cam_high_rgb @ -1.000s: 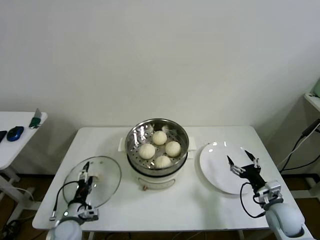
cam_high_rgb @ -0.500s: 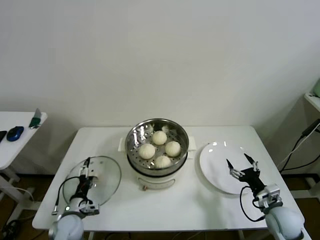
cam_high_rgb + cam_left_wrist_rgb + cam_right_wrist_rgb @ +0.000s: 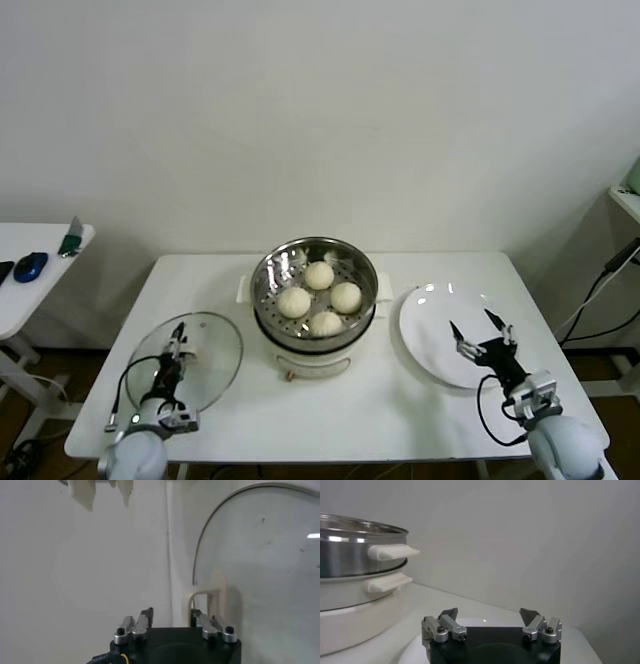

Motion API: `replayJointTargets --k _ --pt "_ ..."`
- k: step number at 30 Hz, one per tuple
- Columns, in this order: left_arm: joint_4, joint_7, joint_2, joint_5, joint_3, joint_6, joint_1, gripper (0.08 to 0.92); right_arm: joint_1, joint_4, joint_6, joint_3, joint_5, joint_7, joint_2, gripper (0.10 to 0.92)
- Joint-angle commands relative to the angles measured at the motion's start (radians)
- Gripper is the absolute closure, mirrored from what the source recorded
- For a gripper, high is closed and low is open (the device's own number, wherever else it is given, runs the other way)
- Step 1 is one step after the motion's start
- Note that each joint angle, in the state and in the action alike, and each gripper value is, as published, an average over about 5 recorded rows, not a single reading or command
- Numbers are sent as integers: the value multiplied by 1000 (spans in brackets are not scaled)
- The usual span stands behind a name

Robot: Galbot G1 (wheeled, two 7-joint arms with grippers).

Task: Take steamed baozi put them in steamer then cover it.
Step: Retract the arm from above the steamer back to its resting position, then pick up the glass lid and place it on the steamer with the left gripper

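Gripping the cover [image 3: 187, 361] by its cream-white bar handle [image 3: 207, 600] looks like the step at hand, and that is where trouble could start: the left gripper [image 3: 175, 352] sits low at the near left edge of the table [image 3: 330, 420], fingers apart on either side of the handle but not yet closed on it, so a shallow or off-centre pinch could let the glass slip or tilt on the lift and knock the steamer [image 3: 314, 293] rim (the glass looks smooth and heavy). At the near right, the right gripper [image 3: 478, 334] hovers over the white plate [image 3: 435, 310] with its fingers spread and nothing between them; it seems idle and well clear of the lid's likely path. Farther back, at the table's centre, the steamer stands uncovered with the steamed baozi [image 3: 319, 298] resting on its perforated floor, near one another. By count: four buns, one steamer, one cover, one plate, two grippers.
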Motion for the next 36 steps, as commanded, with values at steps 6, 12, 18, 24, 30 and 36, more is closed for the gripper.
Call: replayJointTargets --k 6,12,18,24,30,36 --pt "-15 -8 8 -20 2 2 14 727 0 -8 16 1 -16 -5 7 203" --pt "-95 -18 22 -46 -4 21 54 848 -4 -9 23 11 -12 -10 -6 203" --pt "-281 -41 42 -49 -16 144 146 850 0 -18 24 20 -8 -11 -23 203" --pt "-514 -16 90 54 1 375 253 850 24 -38 26 14 -7 -11 -40 203" --pt "-652 47 172 68 21 517 301 850 51 -55 25 -3 -5 -10 -61 203" --pt "-713 58 306 -61 105 633 252 850 86 -83 25 -25 -10 -9 -71 203"
